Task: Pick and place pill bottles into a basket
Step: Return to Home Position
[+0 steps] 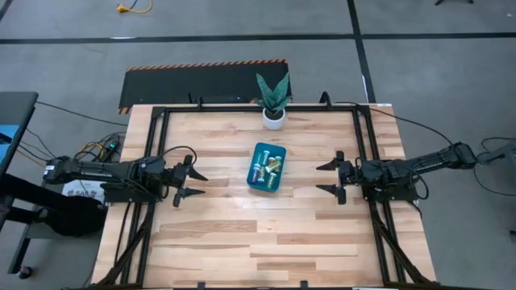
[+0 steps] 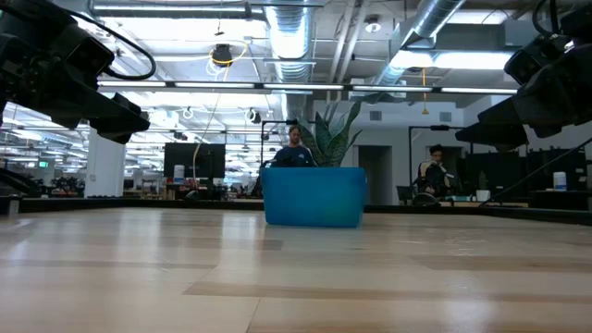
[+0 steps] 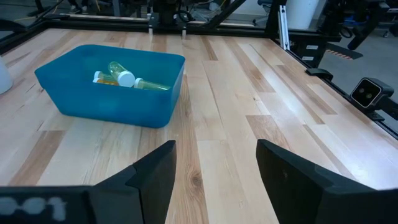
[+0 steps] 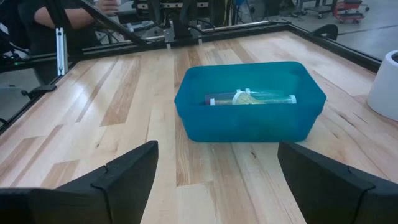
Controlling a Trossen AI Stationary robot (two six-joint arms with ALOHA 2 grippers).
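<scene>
Both claws hanging spread and empty, flanking the loaded basket.
The teal-blue rounded plastic basket (image 1: 263, 147) is sitting mid-table on pale wood (image 1: 218, 234), holding small translucent pill bottles (image 1: 271, 167), seemingly yellow, green and purple; the left gripper (image 1: 203, 186) is hovering at its 9 o'clock, the right gripper (image 1: 318, 179) at 3 o'clock.

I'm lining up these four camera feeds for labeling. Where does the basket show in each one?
High view: basket at the picture's centre, mid-table.
Low view: centre, its wall side-on.
Left wrist view: upper left.
Right wrist view: centre, slightly right.
Shared landmark: the plant, past the basket at the table's edge; its white pot clips both wrist views' edges.
</scene>
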